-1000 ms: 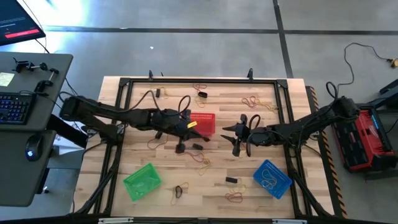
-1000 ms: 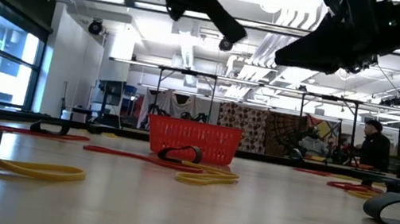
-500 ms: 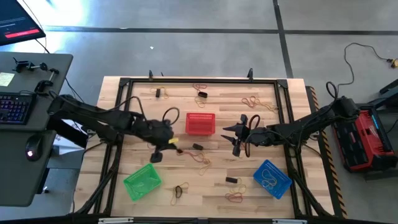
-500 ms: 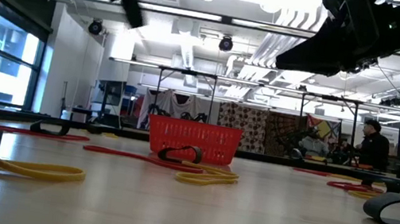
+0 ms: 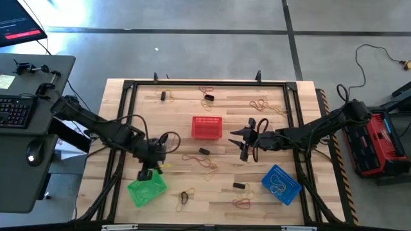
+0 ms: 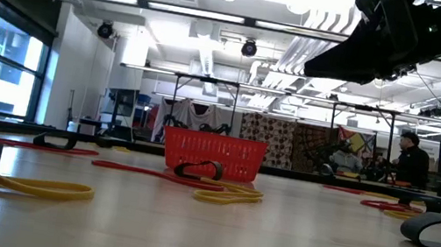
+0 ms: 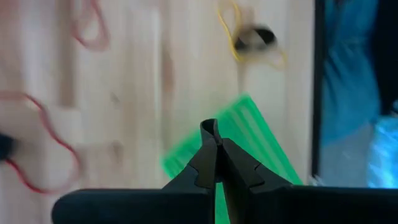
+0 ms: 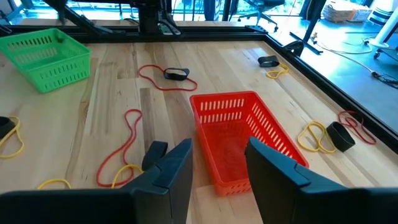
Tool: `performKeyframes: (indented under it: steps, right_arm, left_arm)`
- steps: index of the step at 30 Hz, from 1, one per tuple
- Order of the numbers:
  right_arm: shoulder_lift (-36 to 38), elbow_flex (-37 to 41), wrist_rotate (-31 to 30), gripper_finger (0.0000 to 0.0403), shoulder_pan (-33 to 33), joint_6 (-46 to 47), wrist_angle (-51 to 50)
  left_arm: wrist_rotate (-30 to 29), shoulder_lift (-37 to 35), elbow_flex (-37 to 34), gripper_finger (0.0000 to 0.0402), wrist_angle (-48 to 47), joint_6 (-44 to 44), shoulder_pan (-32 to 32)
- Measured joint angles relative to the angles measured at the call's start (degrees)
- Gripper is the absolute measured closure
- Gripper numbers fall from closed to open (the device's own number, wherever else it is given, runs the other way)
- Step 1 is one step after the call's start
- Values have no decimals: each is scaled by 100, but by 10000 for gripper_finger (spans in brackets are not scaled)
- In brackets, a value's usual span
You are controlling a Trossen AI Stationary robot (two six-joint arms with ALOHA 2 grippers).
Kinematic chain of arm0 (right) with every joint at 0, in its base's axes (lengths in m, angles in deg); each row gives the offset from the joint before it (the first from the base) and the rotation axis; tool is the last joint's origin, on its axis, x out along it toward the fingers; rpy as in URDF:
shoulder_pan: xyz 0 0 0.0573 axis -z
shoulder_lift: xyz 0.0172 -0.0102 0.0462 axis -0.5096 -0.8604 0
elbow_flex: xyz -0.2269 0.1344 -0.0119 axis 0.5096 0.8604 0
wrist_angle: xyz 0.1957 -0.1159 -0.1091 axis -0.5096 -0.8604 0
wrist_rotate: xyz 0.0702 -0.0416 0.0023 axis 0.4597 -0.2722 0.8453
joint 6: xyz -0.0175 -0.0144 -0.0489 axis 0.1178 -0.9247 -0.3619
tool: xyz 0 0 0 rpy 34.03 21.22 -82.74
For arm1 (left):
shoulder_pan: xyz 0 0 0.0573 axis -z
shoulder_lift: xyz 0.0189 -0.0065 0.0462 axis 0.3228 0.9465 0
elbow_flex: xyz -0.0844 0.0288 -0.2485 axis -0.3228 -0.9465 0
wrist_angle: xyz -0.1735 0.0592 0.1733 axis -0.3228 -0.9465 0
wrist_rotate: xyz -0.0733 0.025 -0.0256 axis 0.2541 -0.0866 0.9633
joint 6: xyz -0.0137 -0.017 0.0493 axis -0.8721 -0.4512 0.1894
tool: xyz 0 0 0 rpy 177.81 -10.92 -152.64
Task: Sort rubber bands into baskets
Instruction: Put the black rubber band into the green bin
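We take the red basket (image 5: 207, 126) near the middle of the bench (image 5: 270, 199) as our landmark. The left claw (image 5: 147, 173) hangs well off to the left of it and nearer the front edge, right over the rim of the green basket (image 5: 146, 188). In the left wrist view its fingers (image 7: 211, 163) are pressed together, tips touching, with the green mesh just beyond them; we cannot tell whether anything thin is pinched between them.

The right claw (image 5: 244, 142) hovers just to the right of the red basket, above the bench, with its two fingers (image 8: 174, 167) apart and nothing between them; the right wrist view looks straight into the red basket past them.

The blue basket (image 5: 280, 183) sits to the right of the red one and closer to the front edge, with a tan loop inside it.

Rubber bands (image 5: 207, 162) lie scattered on the wood all around the red basket: red and yellow loops just in front of it, tan ones (image 5: 259, 104) behind and to the right, and more (image 5: 242, 204) near the front edge between the green and blue baskets.
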Motion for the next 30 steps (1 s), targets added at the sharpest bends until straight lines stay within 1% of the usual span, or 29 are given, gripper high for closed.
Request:
performKeyframes:
  steps: [3,7,13,18,25,30]
  right_arm:
    - [0,0,2,265,31,0,-2]
    - [-1,0,2,265,78,0,-2]
    - [-1,0,2,265,112,-1,-4]
    - [-1,0,4,265,110,9,-75]
    - [-4,0,4,265,112,61,-250]
    - [-6,0,4,265,112,61,-254]
  left_arm:
    - [386,0,0,401,-104,-332,207]
    - [653,2,0,401,-106,-649,479]
    - [676,136,-43,401,-107,-828,796]
    - [671,468,-339,401,-55,-690,944]
    - [699,927,-789,401,438,-566,1071]
    - [714,1175,-835,401,688,-564,1129]
